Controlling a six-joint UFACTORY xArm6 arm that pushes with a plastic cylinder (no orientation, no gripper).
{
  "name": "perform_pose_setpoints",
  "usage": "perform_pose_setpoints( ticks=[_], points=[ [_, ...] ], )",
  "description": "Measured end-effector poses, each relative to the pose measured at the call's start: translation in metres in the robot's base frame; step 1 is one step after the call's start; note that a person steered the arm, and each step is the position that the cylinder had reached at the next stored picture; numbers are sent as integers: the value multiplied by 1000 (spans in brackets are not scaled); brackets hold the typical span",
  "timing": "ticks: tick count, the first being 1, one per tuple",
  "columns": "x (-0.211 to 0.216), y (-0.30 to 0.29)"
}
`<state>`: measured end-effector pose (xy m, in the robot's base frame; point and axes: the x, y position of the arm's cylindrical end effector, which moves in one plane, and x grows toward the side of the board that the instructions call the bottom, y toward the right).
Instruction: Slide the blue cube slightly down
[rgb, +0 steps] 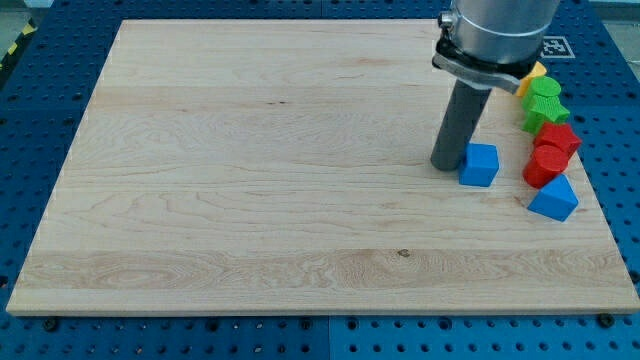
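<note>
The blue cube (480, 165) sits on the wooden board (250, 180) toward the view's right. My tip (444, 166) rests on the board right next to the cube's left side, touching or almost touching it. The dark rod rises from there to the arm's grey body at the view's top right.
A cluster of blocks lies by the board's right edge: a yellow block (534, 73) partly hidden by the arm, two green blocks (545, 104), a red block (558, 136), a red cylinder (545, 166) and a blue triangular block (554, 198) to the cube's lower right.
</note>
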<state>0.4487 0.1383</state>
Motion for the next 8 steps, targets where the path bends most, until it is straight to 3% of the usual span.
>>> perform_pose_setpoints(
  ticks=[1, 2, 4, 5, 8],
  points=[
    [-36, 1],
    [-37, 23],
    [25, 53],
    [29, 51],
    [36, -21]
  ],
)
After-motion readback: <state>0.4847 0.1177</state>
